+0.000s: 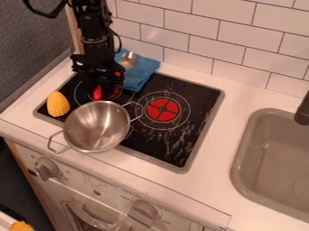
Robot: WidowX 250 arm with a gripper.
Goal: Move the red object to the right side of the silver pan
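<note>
1. A yellow item (21, 226) is cut off by the near left edge in the camera view; what it is cannot be told.

2. Two knobs (47, 169) (145, 211) line the appliance front, above a partly seen oven handle (91, 216).

3. One silver pan (96, 128), upright with two loop handles, covers part of the cooktop (196, 97) and laps its near rim, one handle reaching over the white bench (253, 210). Toward the sink, streaked black surface runs from the pan to the cooktop's rim.

4. One sink (241, 158), cropped at the right, sits beyond a strip of bench; a dark faucet (303, 110) is also cropped.

5. One corn cob (58, 104) stands just beside the pan, near the cooktop's left rim.

6. One red object (98, 92) shows just past the pan's far rim, partly hidden beneath the black gripper (104, 85) and hard to part from the red burner marking behind. Whether the jaws are apart, together or clamped on it cannot be told.

7. At the back, one blue cloth (142, 70) bears one silver spoon (128, 60), partly hidden, before a tiled wall (229, 43).
</note>
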